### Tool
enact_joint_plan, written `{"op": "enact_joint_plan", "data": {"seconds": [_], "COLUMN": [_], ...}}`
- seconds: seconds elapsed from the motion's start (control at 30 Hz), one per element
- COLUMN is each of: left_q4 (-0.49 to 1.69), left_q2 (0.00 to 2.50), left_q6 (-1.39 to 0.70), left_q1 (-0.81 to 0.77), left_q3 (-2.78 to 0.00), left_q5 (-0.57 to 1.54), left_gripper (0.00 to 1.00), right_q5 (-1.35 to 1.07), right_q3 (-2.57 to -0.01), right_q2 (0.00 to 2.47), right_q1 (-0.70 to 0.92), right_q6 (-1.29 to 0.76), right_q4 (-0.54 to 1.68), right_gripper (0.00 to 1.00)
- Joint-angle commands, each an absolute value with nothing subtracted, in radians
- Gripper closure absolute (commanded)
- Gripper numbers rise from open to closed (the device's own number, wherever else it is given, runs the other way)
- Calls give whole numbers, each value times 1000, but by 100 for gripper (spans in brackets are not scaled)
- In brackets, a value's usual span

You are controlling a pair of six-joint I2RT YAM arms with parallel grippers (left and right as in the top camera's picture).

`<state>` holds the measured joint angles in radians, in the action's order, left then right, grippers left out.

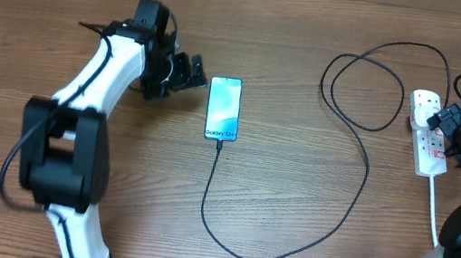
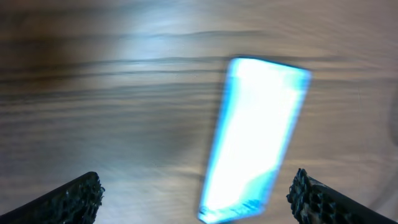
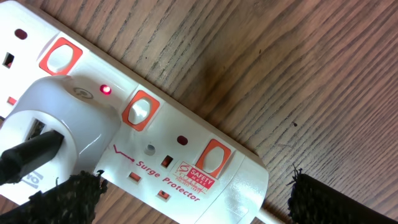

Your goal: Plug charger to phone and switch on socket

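The phone (image 1: 223, 108) lies screen up in the middle of the table, its blue screen lit. The charger (image 1: 340, 223), a thin black cable, meets the phone's near end, loops across the table and runs to a white adapter (image 3: 62, 130) in the socket (image 1: 431, 154). Beside the adapter a small red light (image 3: 106, 90) glows. My left gripper (image 1: 189, 72) stands open just left of the phone's far end; the phone (image 2: 258, 137) shows blurred beyond its fingers (image 2: 68, 199). My right gripper (image 3: 202, 202) hangs open over the socket (image 3: 186, 155), empty.
The socket's thick white cord (image 1: 432, 205) runs toward the near right edge. Orange-red rocker switches (image 3: 140, 110) sit along the strip. Bare wooden table (image 1: 309, 214) surrounds the cable loops.
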<state>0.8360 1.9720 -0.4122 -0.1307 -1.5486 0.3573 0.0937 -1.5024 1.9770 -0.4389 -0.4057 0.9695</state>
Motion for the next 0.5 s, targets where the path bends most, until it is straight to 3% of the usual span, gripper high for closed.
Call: {"op": "enact_joint_plan", "data": {"seconds": [0.0,0.47], "left_q4": [833,833], "left_q2": [1833,1637], "left_q6": [-397,-397], "left_q1": [-166,-278], "left_q3": [-1554,-1554], "left_q5": [347,348], "left_gripper": [0,1], "right_q5": [104,104], "right_q3": [-1520,-1520], "right_q2": [1987,1987], "right_q1": [-445,-445], "right_q6": [-388,-388], "right_q4": [966,966], "right_gripper": [0,0]}}
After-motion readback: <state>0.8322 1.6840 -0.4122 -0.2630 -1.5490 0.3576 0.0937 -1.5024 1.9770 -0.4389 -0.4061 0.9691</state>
